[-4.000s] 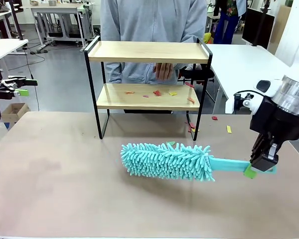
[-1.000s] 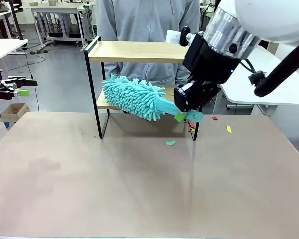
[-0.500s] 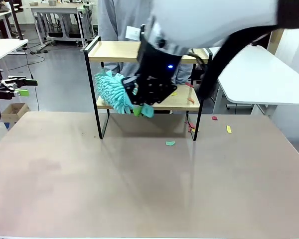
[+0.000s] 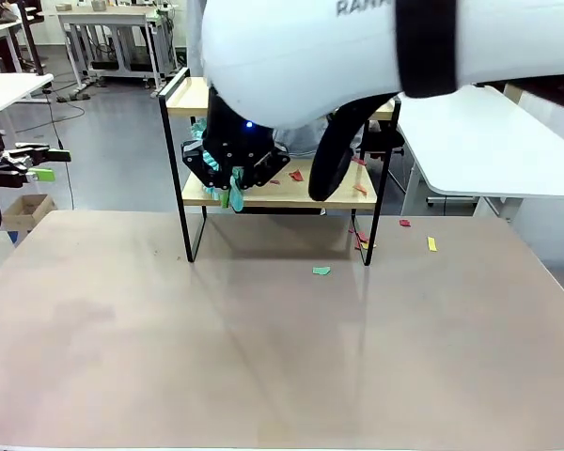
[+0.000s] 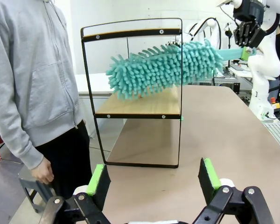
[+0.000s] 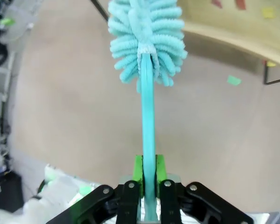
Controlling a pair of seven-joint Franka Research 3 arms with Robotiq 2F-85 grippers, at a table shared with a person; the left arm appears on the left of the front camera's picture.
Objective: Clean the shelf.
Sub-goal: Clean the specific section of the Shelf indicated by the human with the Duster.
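Since half a second back the right arm (image 4: 357, 47) has swung further across the shelf front. The duster, held above the table four seconds ago, is now in between the boards.

Right gripper (image 6: 149, 169) fingers are clamped on the duster's flat teal handle (image 6: 148, 126), with green pads (image 6: 138, 168) pressed on either side. Straight ahead of those fingers the handle runs to the fluffy duster (image 6: 147, 37) head. Past the head and off to one side we see the shelf (image 6: 233, 28) lower board with paper scraps (image 6: 269, 11) on it, plus one green scrap on the table (image 6: 74, 93) nearer the fingers.

From the front, the arm's bulk covers most of this. We only get the right gripper (image 4: 227, 188) at the left end of the lower board (image 4: 334, 194), teal bits around its fingers, and a red scrap just beside it.

The left wrist view gives the side-on look that the front hides. The duster head lies between the top board (image 5: 130, 34) and the lower board, and pokes out past the frame on the side toward the right gripper's fingers. We can't tell if it touches the wood.

Left gripper (image 5: 154, 179) fingers stand wide apart with nothing between them, and the shelf is well ahead of them. A person (image 5: 32, 70) in a grey hoodie stands beside the shelf, one hand (image 5: 43, 171) hanging down.
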